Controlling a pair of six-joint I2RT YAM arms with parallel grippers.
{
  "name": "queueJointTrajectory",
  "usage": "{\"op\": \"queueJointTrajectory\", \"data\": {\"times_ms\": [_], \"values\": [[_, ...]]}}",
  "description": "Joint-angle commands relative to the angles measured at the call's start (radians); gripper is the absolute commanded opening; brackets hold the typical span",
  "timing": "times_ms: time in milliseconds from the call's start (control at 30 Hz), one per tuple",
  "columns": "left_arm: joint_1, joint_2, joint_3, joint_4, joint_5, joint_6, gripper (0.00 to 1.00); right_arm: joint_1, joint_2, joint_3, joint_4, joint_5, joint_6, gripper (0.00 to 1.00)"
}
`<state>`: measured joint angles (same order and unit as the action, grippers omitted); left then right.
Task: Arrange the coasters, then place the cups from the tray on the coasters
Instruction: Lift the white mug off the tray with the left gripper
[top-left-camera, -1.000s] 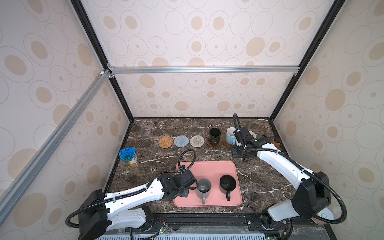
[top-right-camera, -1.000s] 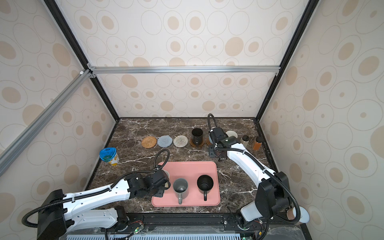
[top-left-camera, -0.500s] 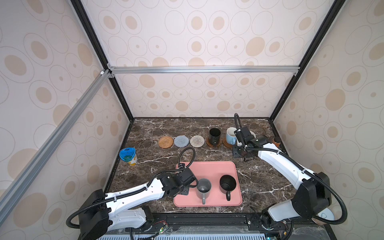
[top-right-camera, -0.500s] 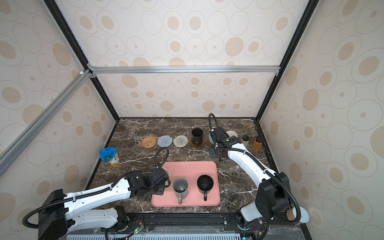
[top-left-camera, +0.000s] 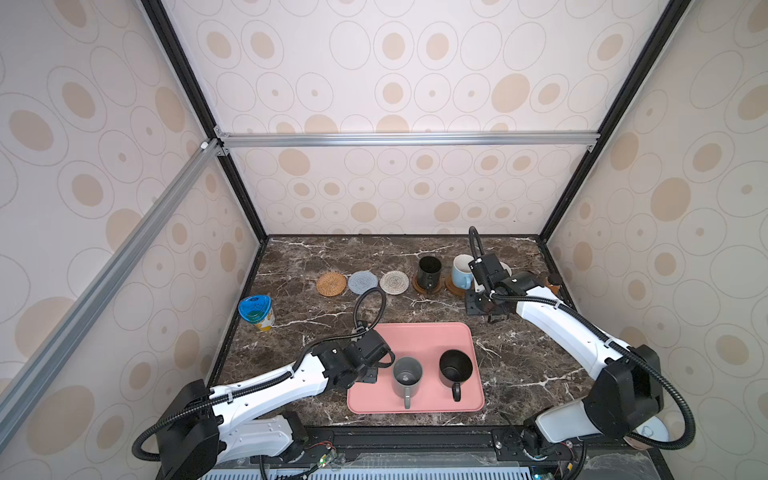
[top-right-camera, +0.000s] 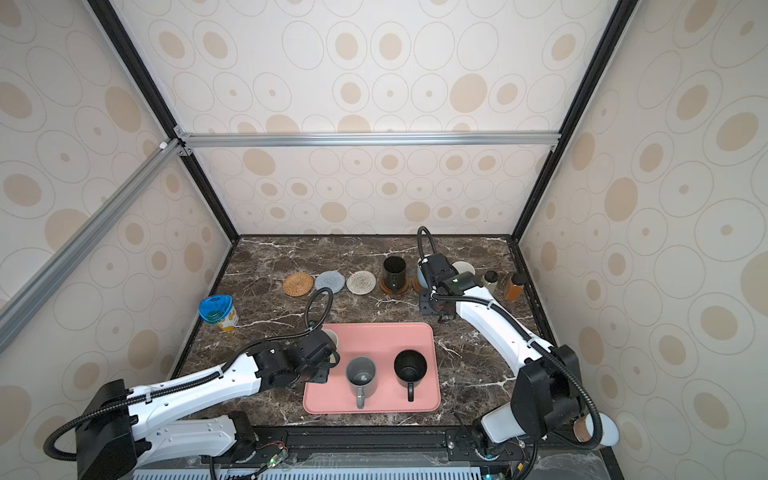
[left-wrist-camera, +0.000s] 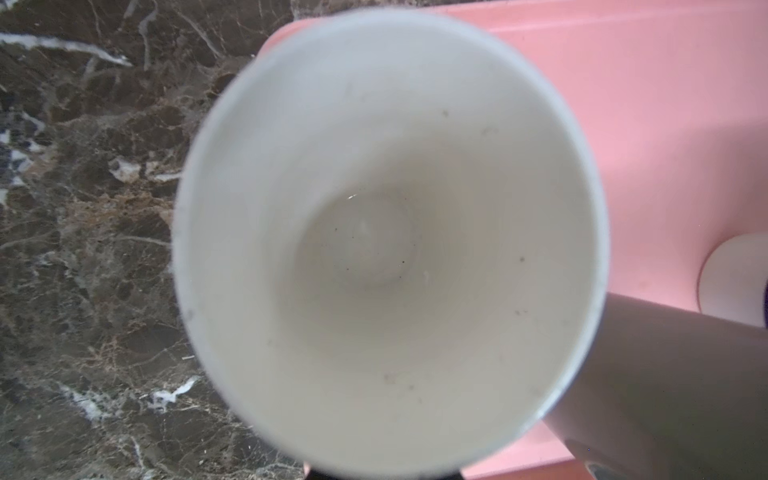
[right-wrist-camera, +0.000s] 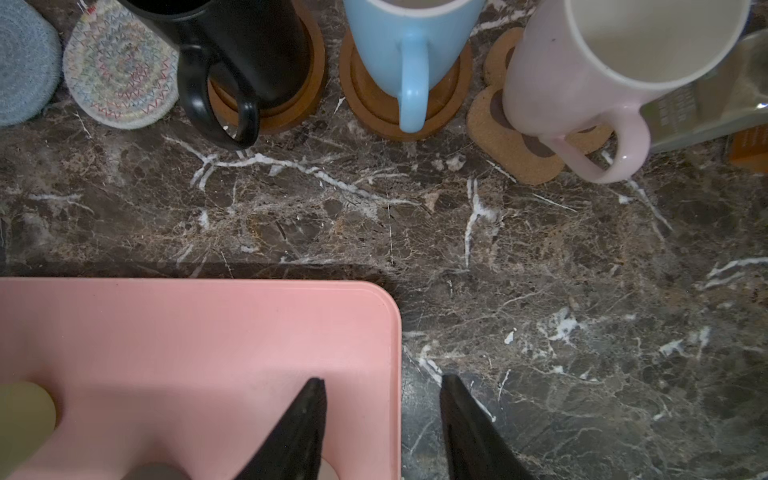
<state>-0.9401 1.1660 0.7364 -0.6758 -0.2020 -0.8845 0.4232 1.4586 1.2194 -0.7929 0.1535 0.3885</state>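
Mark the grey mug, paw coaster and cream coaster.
grey mug (top-left-camera: 406, 371), in a top view, inner floor
paw coaster (right-wrist-camera: 525, 166), right wrist view, cork edge
cream coaster (top-left-camera: 394, 282), in a top view, centre

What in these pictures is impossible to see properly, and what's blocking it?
Pale ceramic mug: the left wrist view shows only its blurred white inside; in a top view the left arm hides all but a rim sliver.
Left claw: its arm hides it in both top views, the mug in its wrist view.
Pale pink handled mug: right arm covers most of it in both top views.
Amber jar, dark lid: label too small.
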Motion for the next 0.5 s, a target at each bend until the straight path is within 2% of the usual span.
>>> {"op": "queueJointTrajectory", "data": {"times_ms": [0, 467], "values": [[0.019, -0.010, 0.072, 0.067, -0.054, 0.038, 0.11, -0.012, -0.026, 0.022, -0.023, 0.001, 0.009, 0.48], [0.065, 0.057, 0.149, 0.129, -0.044, 0.102, 0.10, -0.019, -0.032, 0.011, -0.019, 0.006, 0.002, 0.48]]}}
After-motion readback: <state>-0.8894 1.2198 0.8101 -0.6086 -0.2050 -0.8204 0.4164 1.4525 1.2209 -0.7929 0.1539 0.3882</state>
